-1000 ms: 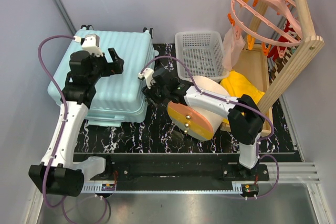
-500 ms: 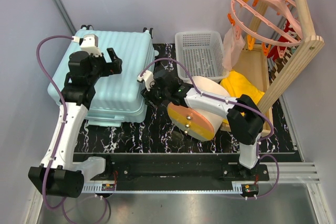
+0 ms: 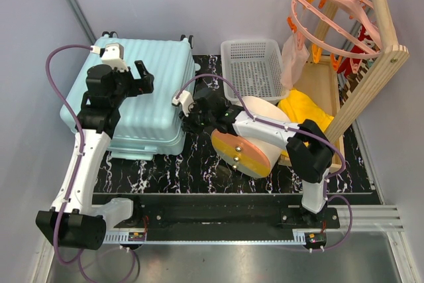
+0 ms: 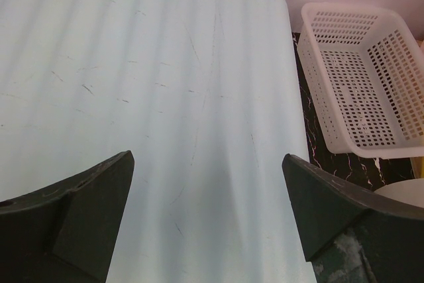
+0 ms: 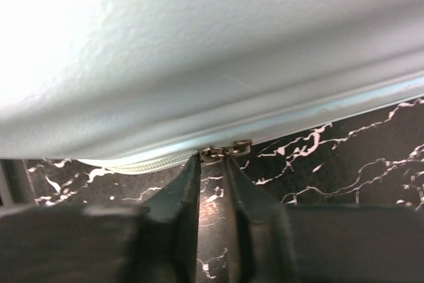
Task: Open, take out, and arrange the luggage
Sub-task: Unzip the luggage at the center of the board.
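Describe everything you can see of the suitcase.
The luggage is a pale mint-blue hard shell with ribs and fine scratches, lying flat and closed on the left of the black marbled tabletop. Small dark wheels sit at its far end. A zipper runs along its seam, two metal pulls meeting on the right side. The right gripper, jaws nearly together, is at those pulls; a grip cannot be confirmed. The left gripper, jaws open, is above it.

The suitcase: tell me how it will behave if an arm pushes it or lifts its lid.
The luggage looks like rigid ribbed hard shell, so it should probably keep its shape. Its smooth surface may be slippery to grip. Lying flat on its broad side, wheels at the far end, it will likely slide rather than roll.
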Robot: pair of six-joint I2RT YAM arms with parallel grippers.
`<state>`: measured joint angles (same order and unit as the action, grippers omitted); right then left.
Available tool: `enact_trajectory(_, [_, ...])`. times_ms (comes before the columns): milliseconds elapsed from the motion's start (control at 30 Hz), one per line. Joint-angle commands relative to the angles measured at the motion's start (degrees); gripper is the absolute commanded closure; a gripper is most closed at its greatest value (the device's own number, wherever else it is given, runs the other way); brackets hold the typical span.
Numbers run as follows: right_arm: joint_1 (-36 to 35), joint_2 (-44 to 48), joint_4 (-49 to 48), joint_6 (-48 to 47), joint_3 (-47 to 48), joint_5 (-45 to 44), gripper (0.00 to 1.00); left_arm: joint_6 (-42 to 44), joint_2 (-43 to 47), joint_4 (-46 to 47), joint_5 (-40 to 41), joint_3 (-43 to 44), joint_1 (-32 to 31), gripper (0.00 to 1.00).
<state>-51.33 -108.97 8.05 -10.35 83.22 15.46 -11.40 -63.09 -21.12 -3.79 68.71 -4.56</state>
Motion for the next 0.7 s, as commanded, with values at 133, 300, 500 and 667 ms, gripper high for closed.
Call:
enact_trajectory(133, [-1.0, 2.5, -7.4, -1.8, -2.4, 4.1, 0.96, 0.1, 0.2, 1.8, 0.0, 0.5, 0.1, 0.01])
enact_trajectory(300, [-2.8, 5.0, -7.4, -1.2, -4.9, 2.8, 1.00, -0.6, -0.3, 1.9, -1.3, 0.5, 0.0, 0.01])
enact_trajectory(500, [-4.3, 5.9, -7.2, 0.2, -5.7, 0.5, 1.00, -0.6, -0.6, 2.1, -1.6, 0.4, 0.0, 0.01])
enact_trajectory(667, [-4.3, 5.4, -5.3, -0.1, -5.2, -5.3, 1.00, -0.3, -0.5, 2.1, -1.0, 0.2, 0.0, 0.01])
